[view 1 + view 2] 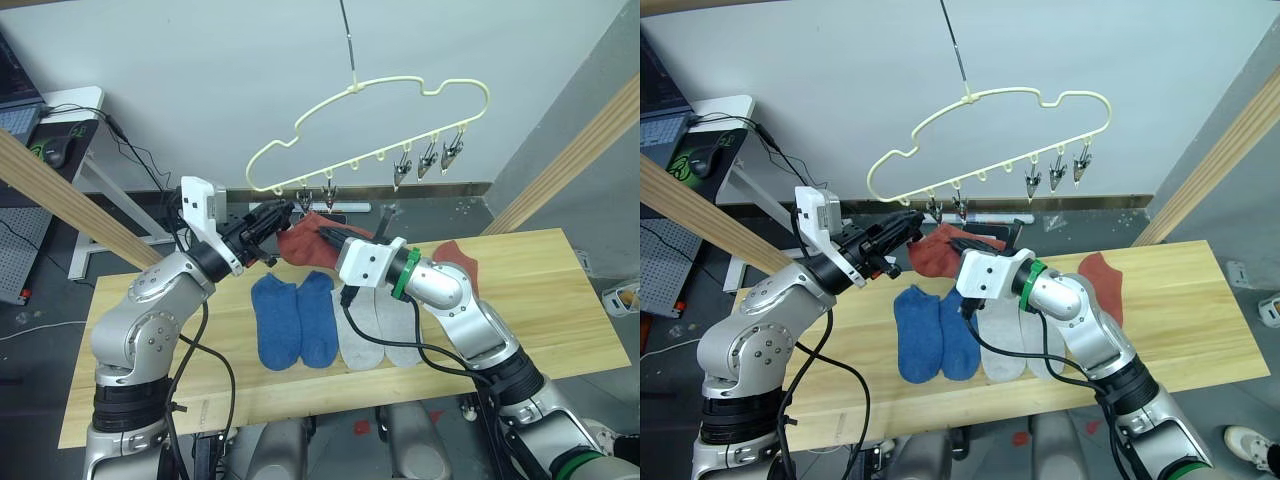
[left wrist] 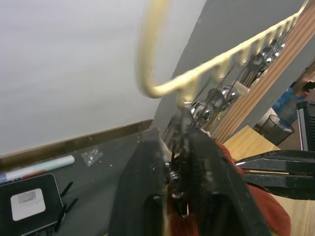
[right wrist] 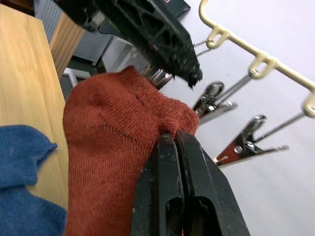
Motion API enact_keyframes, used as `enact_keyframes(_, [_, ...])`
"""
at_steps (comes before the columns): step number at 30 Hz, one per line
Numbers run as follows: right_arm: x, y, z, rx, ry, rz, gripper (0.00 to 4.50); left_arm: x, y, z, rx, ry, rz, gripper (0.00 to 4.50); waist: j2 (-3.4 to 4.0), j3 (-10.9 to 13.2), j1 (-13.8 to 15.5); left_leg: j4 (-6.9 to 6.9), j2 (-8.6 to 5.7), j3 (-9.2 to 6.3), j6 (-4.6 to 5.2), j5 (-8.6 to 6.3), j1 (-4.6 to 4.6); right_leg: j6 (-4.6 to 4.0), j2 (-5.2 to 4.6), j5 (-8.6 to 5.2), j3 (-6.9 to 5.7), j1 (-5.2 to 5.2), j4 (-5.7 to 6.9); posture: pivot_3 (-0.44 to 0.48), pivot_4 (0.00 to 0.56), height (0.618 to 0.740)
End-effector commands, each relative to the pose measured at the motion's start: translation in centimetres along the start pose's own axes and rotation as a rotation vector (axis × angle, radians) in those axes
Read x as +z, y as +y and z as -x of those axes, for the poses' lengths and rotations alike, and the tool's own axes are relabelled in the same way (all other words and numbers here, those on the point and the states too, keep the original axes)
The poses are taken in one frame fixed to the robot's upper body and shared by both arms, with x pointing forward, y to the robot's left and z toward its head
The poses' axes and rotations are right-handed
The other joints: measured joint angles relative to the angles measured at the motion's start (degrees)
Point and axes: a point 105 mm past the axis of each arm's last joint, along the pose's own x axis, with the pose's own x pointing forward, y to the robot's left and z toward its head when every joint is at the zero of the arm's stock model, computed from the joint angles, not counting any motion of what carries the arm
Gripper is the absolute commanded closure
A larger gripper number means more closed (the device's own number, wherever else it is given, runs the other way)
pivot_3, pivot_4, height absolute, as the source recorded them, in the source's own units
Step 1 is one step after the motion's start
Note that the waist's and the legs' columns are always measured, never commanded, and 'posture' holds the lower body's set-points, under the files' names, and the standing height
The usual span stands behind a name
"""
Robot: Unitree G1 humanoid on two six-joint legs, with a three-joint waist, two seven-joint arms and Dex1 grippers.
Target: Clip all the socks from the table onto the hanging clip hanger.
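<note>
The right end effector (image 3: pixel 176 147) clamped a rust-red knit ankle sock (image 3: pixel 113 162), lifting it off the light wooden worktop (image 1: pixel 540 300) toward the pale yellow wire clip hanger (image 1: pixel 370 120); the left end effector (image 1: pixel 283 213) pinched a silver clip (image 2: pixel 206 110) (presumably opening it).

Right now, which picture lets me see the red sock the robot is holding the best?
The right wrist view: the red sock is large there, its knit plain, pinched by the right gripper. Both eye views show it small, lifted beneath the clip hanger between the two grippers. The left wrist view shows just a red patch behind the left gripper.
</note>
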Motion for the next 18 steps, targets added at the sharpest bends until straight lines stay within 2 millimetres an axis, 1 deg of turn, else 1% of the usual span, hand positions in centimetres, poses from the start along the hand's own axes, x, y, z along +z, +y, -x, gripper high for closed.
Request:
enact_keyframes(1, [1.1, -0.3, -0.1, -0.015, -0.049, 0.019, 4.50, 0.4, -0.5, 0.4, -0.016, -0.008, -0.008, 2.36, 0.00, 0.0, 0.0, 0.00, 0.00, 0.00, 0.00, 0.00, 0.00, 0.00, 0.00, 0.00, 0.01, 0.00, 0.00, -0.137, 0.349, 0.740])
enact_keyframes(9, [1.0, 0.3, -0.4, 0.022, -0.042, -0.026, 4.50, 0.7, 0.0, 1.4, 0.004, 0.011, -0.042, 0.06, 0.00, 0.0, 0.1, 0.00, 0.00, -0.02, -0.01, 0.01, -0.01, 0.00, 0.00, 0.00, 0.00, -0.01, 0.00, -0.129, 0.347, 0.740])
enact_keyframes(12, [0.9, 0.3, -0.3, 0.025, -0.038, -0.059, 3.90, 0.7, 0.2, 1.8, 0.013, 0.022, -0.055, 0.00, 0.00, 0.0, 0.1, 0.00, 0.00, -0.02, -0.01, 0.01, -0.01, 0.00, 0.00, 0.00, 0.00, -0.01, 0.00, -0.129, 0.347, 0.740])
enact_keyframes(15, [0.9, 0.3, -0.1, 0.038, -0.032, -0.062, 2.93, 0.6, 0.3, 2.1, 0.019, 0.030, -0.068, 0.00, 0.00, 0.0, 0.1, 0.00, 0.00, -0.02, -0.01, 0.01, -0.01, -0.01, 0.00, 0.00, 0.00, -0.01, 0.00, -0.129, 0.348, 0.740])
enact_keyframes(16, [0.8, 0.3, 0.1, 0.044, -0.027, -0.060, 2.47, 0.6, 0.2, 2.2, 0.021, 0.032, -0.071, 0.00, 0.00, 0.0, 0.1, 0.00, 0.00, -0.02, -0.01, 0.01, -0.01, -0.01, 0.00, 0.00, 0.01, -0.01, 0.00, -0.129, 0.348, 0.740])
enact_keyframes(18, [0.7, 0.2, 0.5, 0.060, -0.016, -0.059, 1.76, 0.6, 0.3, 2.4, 0.024, 0.038, -0.084, 0.00, 0.00, 0.0, 0.2, 0.00, 0.00, -0.03, -0.01, 0.00, -0.01, -0.01, 0.00, 0.00, 0.00, -0.01, -0.01, -0.126, 0.348, 0.740])
